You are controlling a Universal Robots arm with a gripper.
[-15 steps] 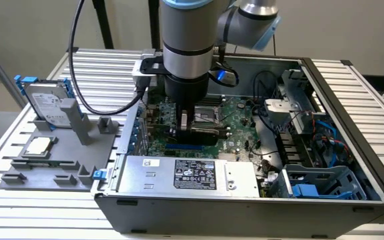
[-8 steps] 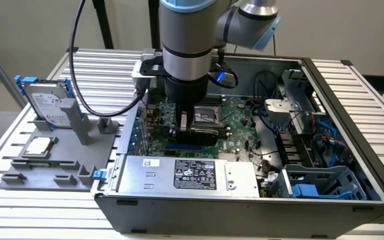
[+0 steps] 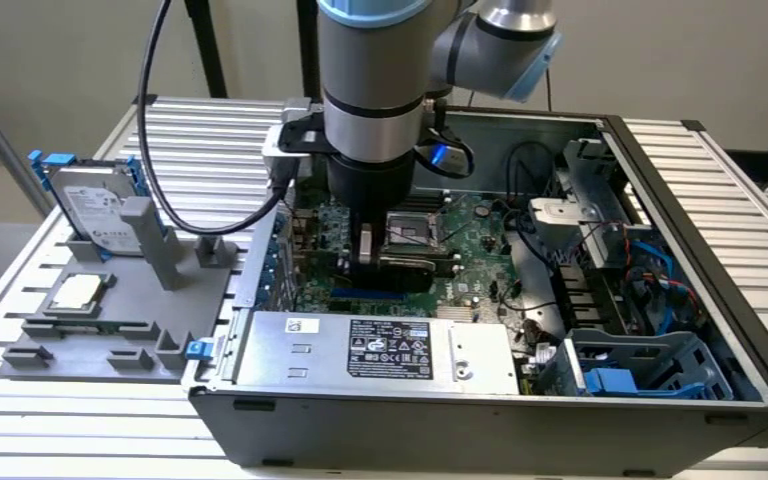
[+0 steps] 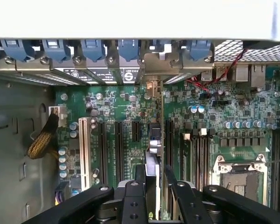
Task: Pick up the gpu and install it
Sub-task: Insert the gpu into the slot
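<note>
the claw (image 3: 387,262) is reaching down inside the open computer case (image 3: 651,150), which is sitting on the slatted table (image 3: 744,200), and it is pinching the gpu (image 4: 155,154) between its fingers (image 4: 133,196). the card is standing on edge directly below the claw, its thin top edge running straight away from the fingers toward the rear wall of the case, where its silver bracket (image 4: 155,77) is meeting the row of slot covers. its long axis is lying parallel to the expansion slots (image 4: 117,149) on the green motherboard (image 4: 210,107), and it is sitting over one of them, between the neighbouring slots and the cpu socket (image 4: 238,175).

whether the card's lower edge is already seated in the slot or hanging just above it is hard to judge, since the card itself is hiding the connector. in the exterior view the arm is covering most of the card. near the table's far corner at the exterior view's left, a silver hard drive (image 3: 97,205) is standing in a grey fixture (image 3: 104,320).
</note>
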